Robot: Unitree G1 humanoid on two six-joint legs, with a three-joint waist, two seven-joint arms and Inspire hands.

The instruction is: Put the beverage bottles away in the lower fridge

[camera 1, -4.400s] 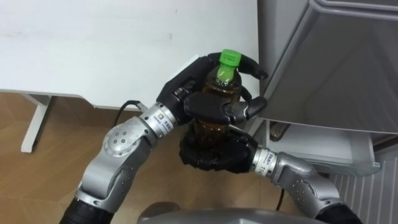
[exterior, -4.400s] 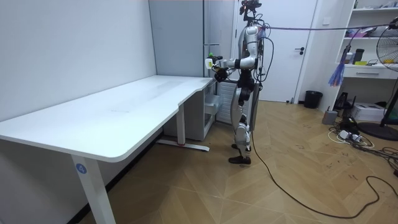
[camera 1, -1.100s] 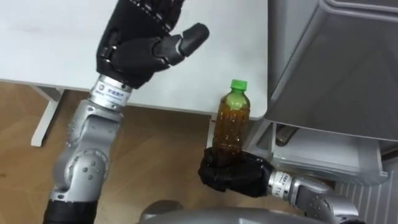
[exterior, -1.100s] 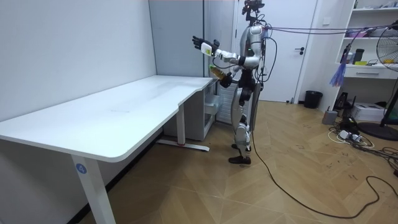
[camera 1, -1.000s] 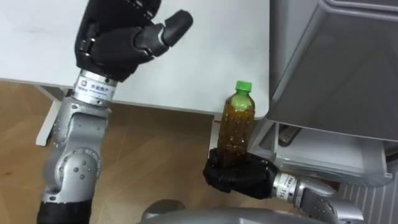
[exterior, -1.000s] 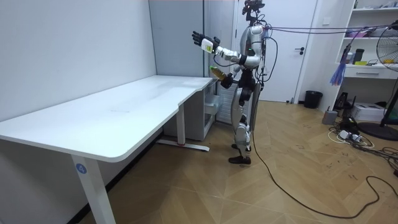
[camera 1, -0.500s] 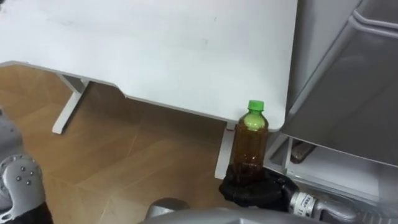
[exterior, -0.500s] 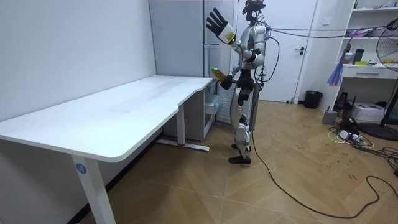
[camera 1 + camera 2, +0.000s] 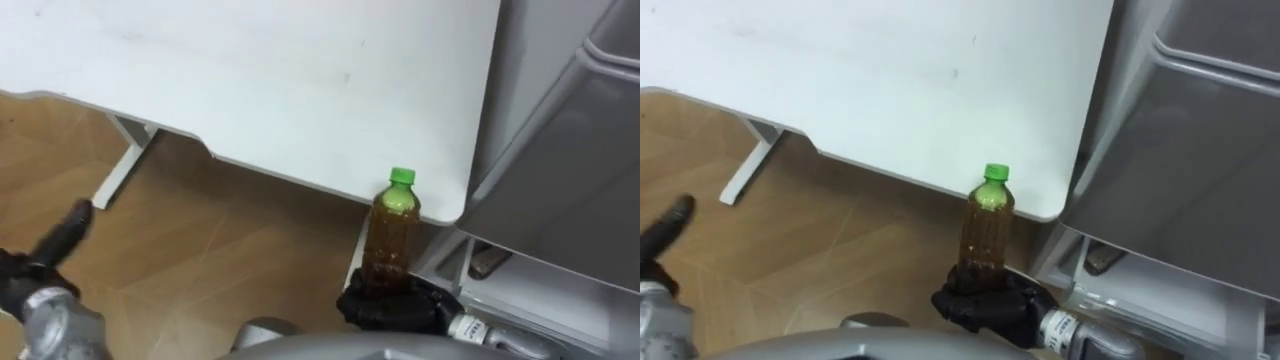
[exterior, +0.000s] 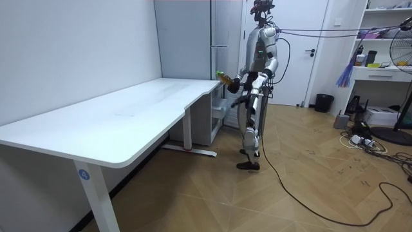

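A brown drink bottle (image 9: 391, 243) with a green cap is held tilted forward in my right hand (image 9: 392, 306), whose fingers are curled round its base, low in the view by the desk's corner. The same bottle (image 9: 985, 238) and right hand (image 9: 987, 299) show in the right eye view. My left hand (image 9: 52, 250) hangs at the lower left over the wooden floor, fingers straight and holding nothing. The grey fridge (image 9: 570, 150) fills the right side, with a white shelf (image 9: 530, 300) of its lower part just right of the bottle. In the room view I stand at the desk's end, facing the fridge (image 10: 212, 38).
The white desk (image 9: 250, 80) spans the top, its rounded corner right behind the bottle. One white desk leg (image 9: 120, 165) stands on the wooden floor (image 9: 230, 260) at the left.
My left arm has swung from raised high down to my lower left side. The bottle stays tilted forward in my right hand. The view has shifted slightly.
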